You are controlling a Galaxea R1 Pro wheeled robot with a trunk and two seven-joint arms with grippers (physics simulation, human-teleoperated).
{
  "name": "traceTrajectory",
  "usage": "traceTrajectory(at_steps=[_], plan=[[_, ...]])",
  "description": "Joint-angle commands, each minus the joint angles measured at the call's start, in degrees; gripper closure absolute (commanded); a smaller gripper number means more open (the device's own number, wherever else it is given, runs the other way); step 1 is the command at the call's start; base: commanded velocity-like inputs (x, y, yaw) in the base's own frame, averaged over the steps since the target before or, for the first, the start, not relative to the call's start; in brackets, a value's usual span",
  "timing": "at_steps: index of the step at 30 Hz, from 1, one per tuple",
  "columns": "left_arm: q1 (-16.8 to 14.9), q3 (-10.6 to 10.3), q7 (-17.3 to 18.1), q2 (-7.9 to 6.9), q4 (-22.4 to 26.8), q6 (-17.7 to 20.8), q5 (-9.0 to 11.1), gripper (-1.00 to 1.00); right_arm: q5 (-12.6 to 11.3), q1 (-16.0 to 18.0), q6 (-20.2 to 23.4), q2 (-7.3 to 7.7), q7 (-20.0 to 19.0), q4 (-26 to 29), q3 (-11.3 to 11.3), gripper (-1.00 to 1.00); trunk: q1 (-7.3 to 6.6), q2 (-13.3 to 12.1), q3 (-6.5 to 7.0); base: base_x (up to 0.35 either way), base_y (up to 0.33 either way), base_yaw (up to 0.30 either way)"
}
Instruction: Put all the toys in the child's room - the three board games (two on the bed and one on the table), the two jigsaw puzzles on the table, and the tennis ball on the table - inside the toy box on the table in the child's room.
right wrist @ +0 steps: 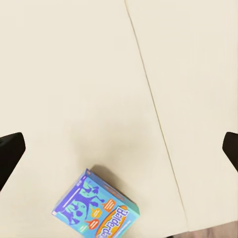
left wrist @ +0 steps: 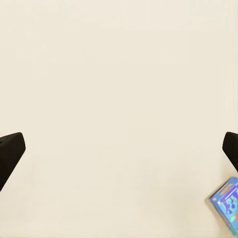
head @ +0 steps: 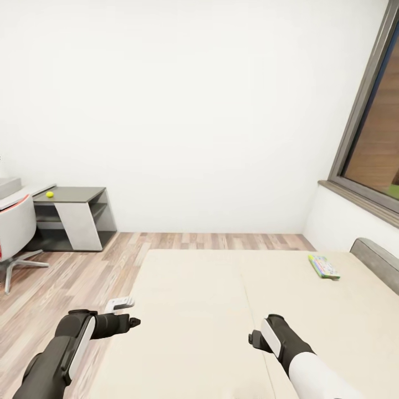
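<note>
Both arms hang over the bed's beige mattress (head: pixel 210 299). A blue cartoon board game (right wrist: pixel 96 208) lies flat on the mattress beneath my right gripper (right wrist: pixel 119 148), whose fingers are spread wide with nothing between them. A corner of the same game (left wrist: pixel 227 206) shows beside my left gripper (left wrist: pixel 119 148), which is also open and empty. A green-and-yellow board game (head: pixel 323 266) lies far right on the bed near the grey headboard (head: pixel 377 257). The tennis ball (head: pixel 50 194) sits on the table's dark grey corner section (head: pixel 77 194). A light grey box edge (head: pixel 8 185), perhaps the toy box, shows at the far left.
A white swivel chair (head: pixel 16 227) stands in front of the table at the left. Wood-plank floor (head: pixel 83 266) runs between the table and the bed. A dark-framed window (head: pixel 371 127) fills the right wall above a grey-brown ledge.
</note>
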State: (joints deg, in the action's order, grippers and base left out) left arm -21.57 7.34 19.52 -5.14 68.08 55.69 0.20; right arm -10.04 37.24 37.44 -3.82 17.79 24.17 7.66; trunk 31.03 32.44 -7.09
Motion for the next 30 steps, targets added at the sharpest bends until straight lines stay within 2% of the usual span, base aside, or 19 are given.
traceTrajectory(at_steps=[1,30], plan=[[-0.05,0.06,0.17,0.03,0.04,0.29,-0.01,-1.00,-0.63,0.03,0.13,-0.02,0.49,0.08,0.14,-1.00,0.02,0.11,-0.21,0.000,0.000,0.066],[-0.05,0.13,0.12,-0.12,0.39,0.04,-0.03,-1.00,-0.07,0.03,0.44,-0.57,0.40,-0.06,0.07,-1.00,0.02,0.11,-2.90,0.000,0.000,0.071]])
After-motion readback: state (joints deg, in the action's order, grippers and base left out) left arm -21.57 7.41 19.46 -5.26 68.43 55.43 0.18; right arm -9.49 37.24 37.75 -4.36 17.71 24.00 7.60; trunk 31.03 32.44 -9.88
